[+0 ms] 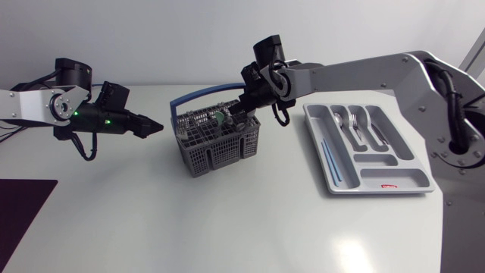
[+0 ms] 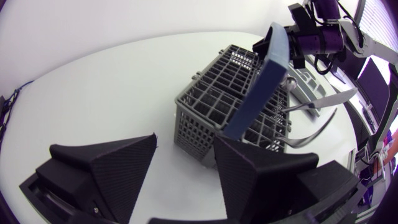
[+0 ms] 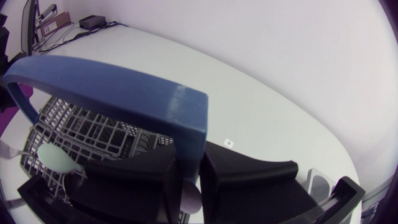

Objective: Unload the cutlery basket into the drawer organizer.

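So, biggest first: white bench with everything on it. The long silver-grey right arm comes in from the side and reaches across to the basket. Its black tool is down at the basket's top, right by the handle. From its own wrist view the handle cuts across the tool, so I honestly can't tell if it's clamped on anything.

The left arm sits off to the other side. Its black wedge tool is spread apart with nothing in it, pointing at the basket and clear of it.

The pale grey plastic drawer organizer lies flat under the right arm, well apart from the basket. It holds a few silver cutlery pieces in the middle slots and a thin blue stick in the long slot nearest the basket.

The grey plastic grid cutlery basket stands upright mid-bench with its blue arched handle up. Metal pieces poke out of it, plus a pale greenish spoon-like piece.
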Robot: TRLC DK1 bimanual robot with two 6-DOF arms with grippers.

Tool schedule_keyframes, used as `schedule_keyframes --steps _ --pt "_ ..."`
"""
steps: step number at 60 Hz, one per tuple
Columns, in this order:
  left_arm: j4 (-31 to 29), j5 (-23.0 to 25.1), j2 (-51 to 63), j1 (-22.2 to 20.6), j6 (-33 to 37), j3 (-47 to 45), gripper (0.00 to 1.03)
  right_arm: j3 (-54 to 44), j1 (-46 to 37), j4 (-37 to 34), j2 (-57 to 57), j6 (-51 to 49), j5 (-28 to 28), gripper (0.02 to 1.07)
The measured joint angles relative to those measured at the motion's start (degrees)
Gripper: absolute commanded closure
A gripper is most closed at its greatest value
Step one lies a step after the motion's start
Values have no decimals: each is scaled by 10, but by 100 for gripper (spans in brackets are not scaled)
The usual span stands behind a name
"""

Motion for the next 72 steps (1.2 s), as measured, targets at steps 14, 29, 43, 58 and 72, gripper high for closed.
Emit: schedule_keyframes --steps 14,29,43,58,72 --pt "-1 10 -46 0 2 -35 21 -93 7 -22 -75 4 21 94" --pt "-11 11 -105 -2 4 -81 21 -196 35 -29 -159 23 45 89" --pt "-57 10 -162 -12 26 -114 21 -269 61 -45 -236 26 67 14" --pt "-97 10 -244 -18 78 -179 21 -352 28 -59 -409 13 53 16" --pt "-83 -3 -231 -54 96 -215 21 -405 -104 -30 -409 9 -14 53"
